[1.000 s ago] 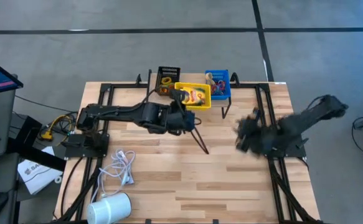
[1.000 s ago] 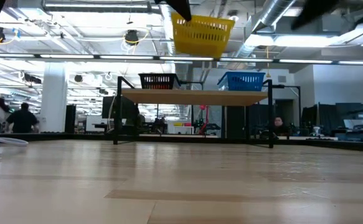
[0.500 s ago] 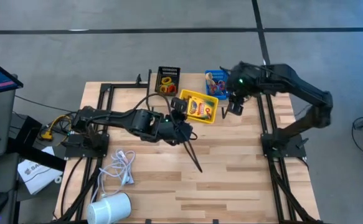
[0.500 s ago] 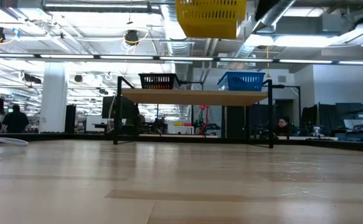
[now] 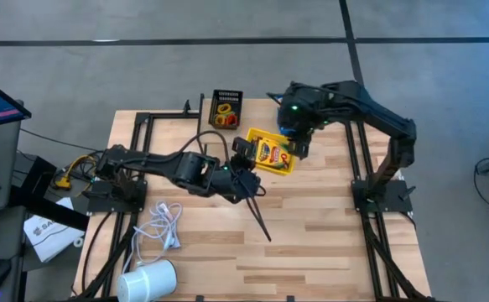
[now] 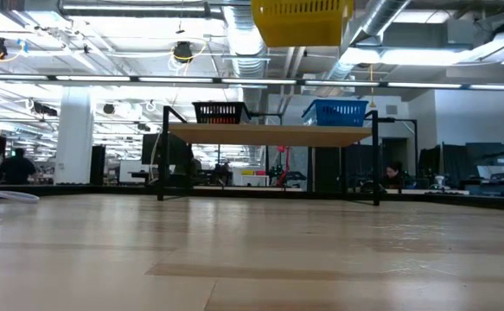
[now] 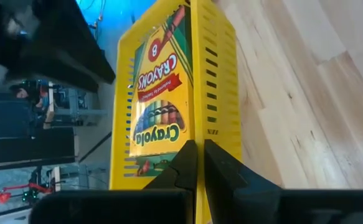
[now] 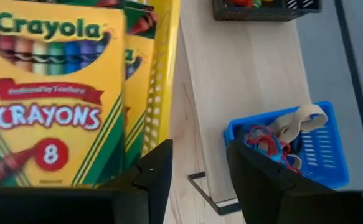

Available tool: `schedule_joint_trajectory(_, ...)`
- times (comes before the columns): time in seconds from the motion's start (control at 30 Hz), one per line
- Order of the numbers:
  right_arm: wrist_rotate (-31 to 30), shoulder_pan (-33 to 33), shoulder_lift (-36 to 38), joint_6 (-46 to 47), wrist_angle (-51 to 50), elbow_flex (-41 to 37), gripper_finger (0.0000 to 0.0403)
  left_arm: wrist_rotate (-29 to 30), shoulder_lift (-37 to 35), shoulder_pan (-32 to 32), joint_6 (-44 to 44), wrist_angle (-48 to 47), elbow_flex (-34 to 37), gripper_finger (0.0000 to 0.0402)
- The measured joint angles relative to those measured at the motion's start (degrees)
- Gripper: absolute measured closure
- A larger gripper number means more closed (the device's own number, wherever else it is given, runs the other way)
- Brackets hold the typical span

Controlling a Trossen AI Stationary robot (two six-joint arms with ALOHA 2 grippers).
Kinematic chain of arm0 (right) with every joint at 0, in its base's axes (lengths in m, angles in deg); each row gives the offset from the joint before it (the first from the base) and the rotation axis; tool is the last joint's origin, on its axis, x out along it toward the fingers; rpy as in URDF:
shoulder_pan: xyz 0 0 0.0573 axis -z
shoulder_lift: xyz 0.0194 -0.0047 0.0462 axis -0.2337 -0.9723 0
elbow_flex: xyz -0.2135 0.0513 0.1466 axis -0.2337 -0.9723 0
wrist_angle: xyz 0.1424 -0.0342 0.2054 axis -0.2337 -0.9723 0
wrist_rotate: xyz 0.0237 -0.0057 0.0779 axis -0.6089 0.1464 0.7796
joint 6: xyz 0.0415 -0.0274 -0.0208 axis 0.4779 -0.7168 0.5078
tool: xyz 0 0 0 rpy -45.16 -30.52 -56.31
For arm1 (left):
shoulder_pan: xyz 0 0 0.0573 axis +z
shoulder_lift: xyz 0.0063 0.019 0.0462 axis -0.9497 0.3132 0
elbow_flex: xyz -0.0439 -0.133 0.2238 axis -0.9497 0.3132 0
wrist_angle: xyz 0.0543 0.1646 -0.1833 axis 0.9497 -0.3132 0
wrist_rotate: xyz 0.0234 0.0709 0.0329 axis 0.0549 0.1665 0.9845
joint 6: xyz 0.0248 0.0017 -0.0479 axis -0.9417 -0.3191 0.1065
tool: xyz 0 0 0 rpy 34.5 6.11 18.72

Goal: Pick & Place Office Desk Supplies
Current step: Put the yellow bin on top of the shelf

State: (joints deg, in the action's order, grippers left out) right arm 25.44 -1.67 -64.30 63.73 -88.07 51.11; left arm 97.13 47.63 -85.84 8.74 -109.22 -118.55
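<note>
The yellow bin (image 5: 269,154) hangs lifted and turned askew over the table's middle, high in the low view (image 6: 302,21). It carries Crayola crayon boxes (image 7: 157,118). My left gripper (image 5: 246,154) is shut on the bin's left side. My right gripper (image 5: 299,144) hovers open just right of the bin with nothing between its fingers (image 8: 197,177). The blue bin (image 8: 290,146) with rubber-band rings and the black bin (image 5: 226,107) stand on the raised shelf (image 6: 273,133) at the far edge. My left gripper pinches the yellow bin's long side wall at its rim (image 7: 197,134), one finger inside the bin and one outside. The fingers come slanting down from the table's left. The bin hangs clear of the table and shelf, tilted, with the crayon boxes lying inside.
A white coiled cable (image 5: 163,223) and a white cylinder (image 5: 148,280) lie near the table's left front corner. Black frame rails (image 5: 368,168) run along both sides of the table. People and desks show in the room beyond (image 6: 14,164).
My right gripper has swung from the table's right side up and toward the far edge, then left until it stands beside the yellow bin. My left gripper has carried the yellow bin a little toward the near edge and higher, turning it askew.
</note>
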Motion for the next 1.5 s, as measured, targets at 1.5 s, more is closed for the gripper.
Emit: schedule_joint_trajectory(1.5,-1.8,-4.5,-0.2,3.2,0.5,-0.2,0.0253,11.6,-0.4,-4.3,-3.0,5.5,5.8,0.0398)
